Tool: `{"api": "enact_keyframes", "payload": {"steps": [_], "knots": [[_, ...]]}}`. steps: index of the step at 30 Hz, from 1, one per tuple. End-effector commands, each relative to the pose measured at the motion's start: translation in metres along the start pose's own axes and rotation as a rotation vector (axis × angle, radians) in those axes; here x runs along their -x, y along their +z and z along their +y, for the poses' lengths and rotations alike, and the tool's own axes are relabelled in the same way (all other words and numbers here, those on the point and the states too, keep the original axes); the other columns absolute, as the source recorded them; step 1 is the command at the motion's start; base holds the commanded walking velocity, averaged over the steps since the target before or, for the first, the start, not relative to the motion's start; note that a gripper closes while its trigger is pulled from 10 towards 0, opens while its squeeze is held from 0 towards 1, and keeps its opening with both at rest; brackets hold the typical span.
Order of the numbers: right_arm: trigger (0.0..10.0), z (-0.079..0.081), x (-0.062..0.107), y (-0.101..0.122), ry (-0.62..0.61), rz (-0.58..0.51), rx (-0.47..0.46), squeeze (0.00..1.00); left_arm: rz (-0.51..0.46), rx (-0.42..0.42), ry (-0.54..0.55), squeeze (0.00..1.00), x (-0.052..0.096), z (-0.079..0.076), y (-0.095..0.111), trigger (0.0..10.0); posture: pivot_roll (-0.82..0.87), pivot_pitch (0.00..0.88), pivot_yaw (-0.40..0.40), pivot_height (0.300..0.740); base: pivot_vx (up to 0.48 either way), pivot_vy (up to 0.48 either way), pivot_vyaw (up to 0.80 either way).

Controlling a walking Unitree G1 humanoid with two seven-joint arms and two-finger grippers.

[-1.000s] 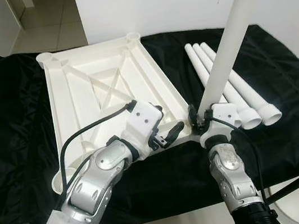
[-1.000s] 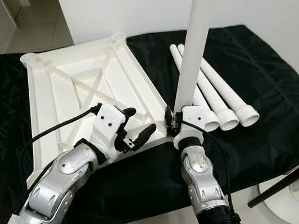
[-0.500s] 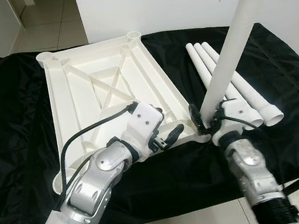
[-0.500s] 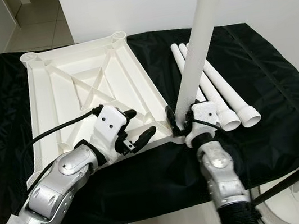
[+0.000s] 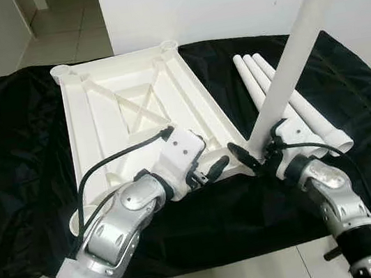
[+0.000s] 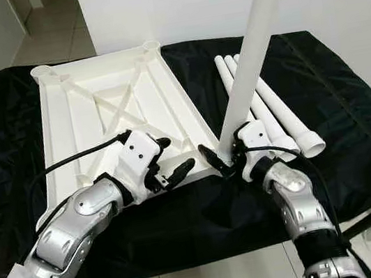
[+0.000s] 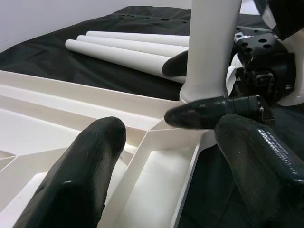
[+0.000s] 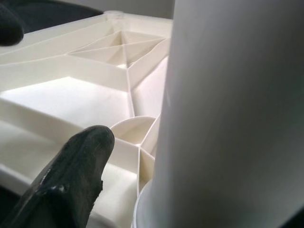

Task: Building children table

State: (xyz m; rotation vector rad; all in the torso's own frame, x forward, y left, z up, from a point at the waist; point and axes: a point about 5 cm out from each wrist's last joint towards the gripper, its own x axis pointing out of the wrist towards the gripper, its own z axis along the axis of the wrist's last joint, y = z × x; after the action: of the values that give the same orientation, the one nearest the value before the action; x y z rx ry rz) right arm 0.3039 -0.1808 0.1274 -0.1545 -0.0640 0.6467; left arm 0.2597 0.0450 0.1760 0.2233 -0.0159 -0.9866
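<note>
Tabletop [image 5: 132, 112] lies upside down on the black cloth [image 5: 12, 159]; at its near corner the right gripper [image 5: 262, 151] is open around the first leg [image 5: 297, 43], seated but tilted. The left gripper [image 5: 208, 170] hovers spread beside it. Three legs [image 5: 293, 104] lie farther right, unfitted.

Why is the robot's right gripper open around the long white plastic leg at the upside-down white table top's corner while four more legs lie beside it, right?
Not four: the left eye view shows three spare white plastic legs on the black cloth. The right gripper is indeed open around the long white plastic leg at the upside-down white table top.
</note>
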Motion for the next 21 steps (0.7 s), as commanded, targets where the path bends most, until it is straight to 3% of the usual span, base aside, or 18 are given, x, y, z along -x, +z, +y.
{"api": "enact_keyframes", "payload": {"steps": [1, 3, 4, 5, 6, 16, 17, 19, 20, 21], "knots": [[4.6, -0.002, -0.001, -0.004, 0.045, 0.023, 0.016, 0.0, 0.001, -0.013, -0.109, 0.0, -0.002, -0.008, 0.002, 10.0, -0.07, 0.0, -0.003, 0.74, 0.0, 0.0, 0.0], [4.6, -0.003, -0.002, -0.004, 0.051, 0.027, 0.018, 0.0, 0.002, -0.013, -0.109, 0.0, -0.002, -0.008, 0.002, 10.0, -0.07, 0.0, -0.003, 0.74, 0.0, 0.0, 0.0], [2.2, -0.005, -0.003, -0.005, 0.056, 0.034, 0.024, 0.0, 0.002, -0.014, -0.109, 0.0, -0.002, -0.008, 0.003, 10.0, -0.07, 0.0, -0.005, 0.74, 0.0, 0.0, 0.0], [2.2, -0.005, -0.003, -0.005, 0.056, 0.034, 0.024, 0.0, 0.002, -0.014, -0.109, 0.0, -0.002, -0.008, 0.003, 10.0, -0.07, 0.0, -0.005, 0.74, 0.0, 0.0, 0.0], [0.0, -0.006, -0.003, -0.006, 0.062, 0.041, 0.026, 0.0, 0.003, -0.016, -0.109, 0.0, -0.002, -0.008, 0.003, 10.0, -0.06, 0.0, -0.006, 0.74, 0.0, 0.0, 0.0], [0.0, -0.008, 0.003, -0.015, 0.081, 0.075, -0.018, 0.0, 0.006, -0.017, -0.107, 0.0, -0.002, -0.008, 0.003, 10.0, -0.06, 0.0, -0.013, 0.74, 0.0, 0.0, 0.0], [3.6, -0.006, 0.006, -0.018, 0.076, 0.082, -0.037, 0.0, 0.006, -0.017, -0.106, 0.0, -0.001, -0.008, 0.002, 10.0, -0.06, 0.0, -0.017, 0.74, 0.0, 0.0, 0.0], [3.6, -0.005, 0.007, -0.02, 0.072, 0.086, -0.049, 0.0, 0.007, -0.017, -0.106, 0.0, -0.001, -0.009, 0.002, 10.0, -0.06, 0.0, -0.017, 0.74, 0.0, 0.0, 0.0], [10.0, -0.002, 0.007, -0.022, 0.064, 0.086, -0.067, 0.0, 0.007, -0.018, -0.106, 0.0, -0.001, -0.008, 0.002, 10.0, -0.06, 0.0, -0.018, 0.74, 0.0, 0.0, 0.0], [10.0, 0.001, 0.006, -0.023, 0.042, 0.084, -0.082, 0.0, 0.009, -0.019, -0.105, 0.0, -0.001, -0.008, 0.002, 10.0, -0.06, 0.0, -0.018, 0.74, 0.0, 0.0, 0.0]]}}
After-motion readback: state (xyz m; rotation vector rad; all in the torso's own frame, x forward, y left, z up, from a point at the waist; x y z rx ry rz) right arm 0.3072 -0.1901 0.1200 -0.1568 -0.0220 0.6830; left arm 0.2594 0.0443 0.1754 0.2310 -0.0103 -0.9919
